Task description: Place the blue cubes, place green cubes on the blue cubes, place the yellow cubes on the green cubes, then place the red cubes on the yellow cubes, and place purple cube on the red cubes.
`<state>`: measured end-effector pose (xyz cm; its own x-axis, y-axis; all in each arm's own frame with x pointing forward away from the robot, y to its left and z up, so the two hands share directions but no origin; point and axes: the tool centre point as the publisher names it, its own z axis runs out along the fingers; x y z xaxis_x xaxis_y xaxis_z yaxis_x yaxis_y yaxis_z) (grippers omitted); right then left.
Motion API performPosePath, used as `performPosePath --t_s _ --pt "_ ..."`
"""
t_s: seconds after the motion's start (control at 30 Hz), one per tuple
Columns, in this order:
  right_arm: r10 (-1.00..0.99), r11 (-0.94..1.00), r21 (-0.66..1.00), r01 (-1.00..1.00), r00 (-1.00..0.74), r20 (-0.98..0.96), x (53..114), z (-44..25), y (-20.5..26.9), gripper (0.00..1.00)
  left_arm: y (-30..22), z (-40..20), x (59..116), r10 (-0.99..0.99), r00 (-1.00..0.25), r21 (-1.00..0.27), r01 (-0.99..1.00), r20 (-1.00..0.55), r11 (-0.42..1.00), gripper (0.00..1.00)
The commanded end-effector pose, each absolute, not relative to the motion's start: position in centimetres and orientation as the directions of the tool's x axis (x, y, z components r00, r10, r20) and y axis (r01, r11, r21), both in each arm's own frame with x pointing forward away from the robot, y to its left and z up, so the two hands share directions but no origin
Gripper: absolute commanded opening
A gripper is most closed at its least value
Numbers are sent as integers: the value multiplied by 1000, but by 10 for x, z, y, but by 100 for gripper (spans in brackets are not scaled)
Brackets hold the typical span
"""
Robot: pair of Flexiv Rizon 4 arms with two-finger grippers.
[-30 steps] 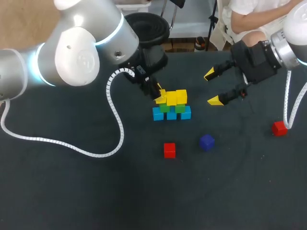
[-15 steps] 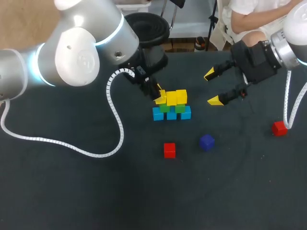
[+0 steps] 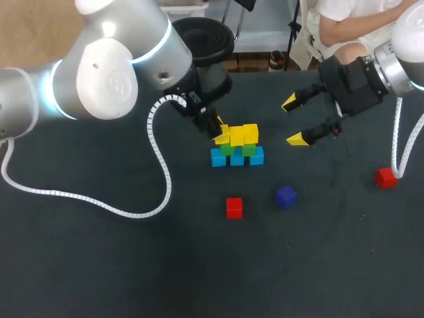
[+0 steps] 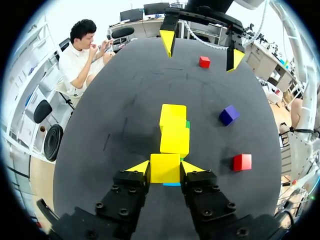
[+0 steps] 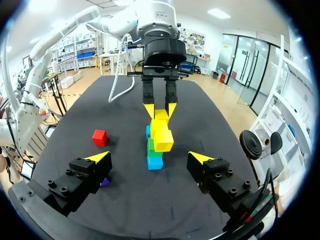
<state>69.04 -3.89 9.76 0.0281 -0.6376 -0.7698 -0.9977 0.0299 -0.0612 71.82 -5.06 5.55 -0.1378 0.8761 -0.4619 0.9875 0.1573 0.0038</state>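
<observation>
One yellow cube (image 4: pixel 165 164), clamped in the left gripper (image 4: pixel 165 169), sits endmost on the stack (image 3: pixel 237 159); released, it could topple. The right gripper (image 3: pixel 293 121) hangs spread.

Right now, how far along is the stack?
Done: blue cubes down, green cubes on them, two yellow cubes on top. In hand: the left gripper, jaws shut, holds a third yellow cube at the stack's end. Left: both red cubes and the purple cube lie loose on the table.
</observation>
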Motion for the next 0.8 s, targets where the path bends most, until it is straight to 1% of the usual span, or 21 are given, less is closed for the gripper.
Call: performPosePath --t_s 0.03,0.57,0.63,0.7,0.73,0.8 --pt "-636 30 -63 -998 30 -771 690 97 -39 100 -52 56 720 876 -139 5 987 -461 159 0" --pt "-636 30 -63 -998 30 -771 690 97 -39 100 -52 54 720 875 -142 0 987 -462 160 0" --pt "-636 30 -63 -998 30 -771 690 97 -39 100 -52 54 720 874 -145 0 986 -463 164 14" --pt "-636 30 -63 -998 30 -771 690 97 -39 100 -52 55 720 874 -146 0 986 -463 165 30" --pt "-636 30 -63 -998 30 -771 690 97 -39 100 -52 55 720 874 -147 0 986 -464 165 36" --pt "-636 30 -63 -998 30 -771 690 97 -39 100 -53 54 720 873 -148 -2 986 -464 166 39"
